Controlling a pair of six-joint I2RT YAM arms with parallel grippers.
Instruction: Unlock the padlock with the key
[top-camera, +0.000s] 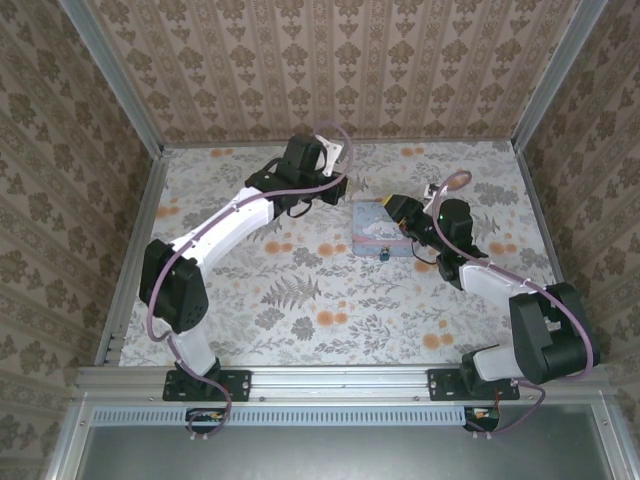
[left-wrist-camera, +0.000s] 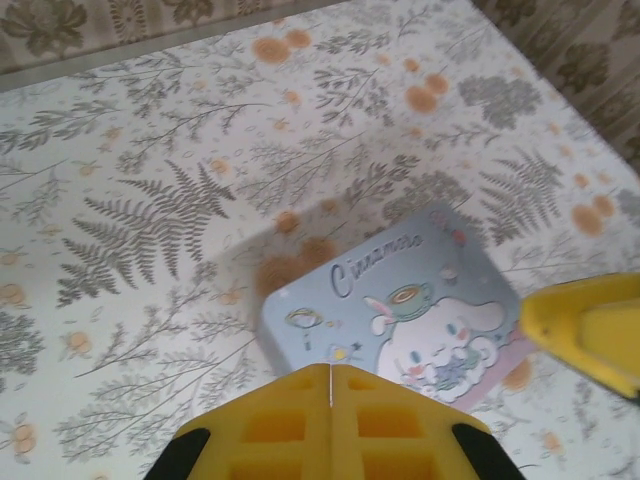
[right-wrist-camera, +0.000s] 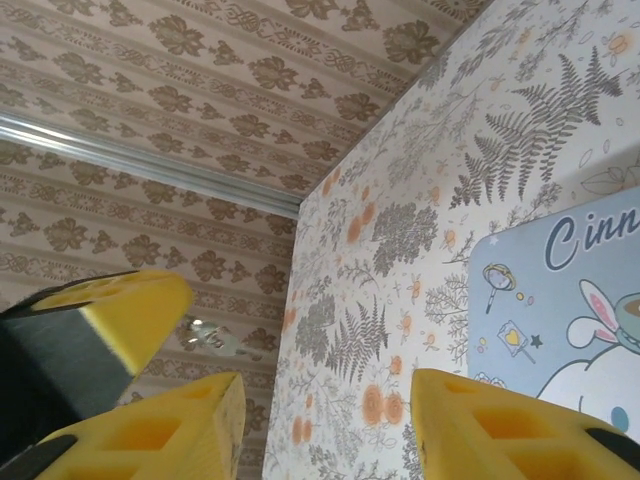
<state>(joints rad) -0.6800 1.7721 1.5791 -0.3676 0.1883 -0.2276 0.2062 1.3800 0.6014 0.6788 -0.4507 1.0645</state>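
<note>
The padlock (top-camera: 384, 254) is a tiny dark speck on the table at the near edge of the pale blue cartoon tin (top-camera: 375, 230). My left gripper (top-camera: 342, 194) hovers just off the tin's far left corner, its yellow fingers (left-wrist-camera: 290, 420) pressed shut. A thin sliver of metal shows edge-on in the seam. In the right wrist view a small shiny key (right-wrist-camera: 215, 337) sticks out past that gripper's fingertip (right-wrist-camera: 120, 310). My right gripper (right-wrist-camera: 330, 425) stands open over the tin's far right corner (right-wrist-camera: 560, 290), with only table between its fingers.
The tin (left-wrist-camera: 400, 310) lies flat mid-table with its printed lid up. Patterned walls on metal rails (top-camera: 340, 142) close the back and both sides. Both arms crowd the tin from either side, and the right fingertip (left-wrist-camera: 590, 330) is close to the left gripper.
</note>
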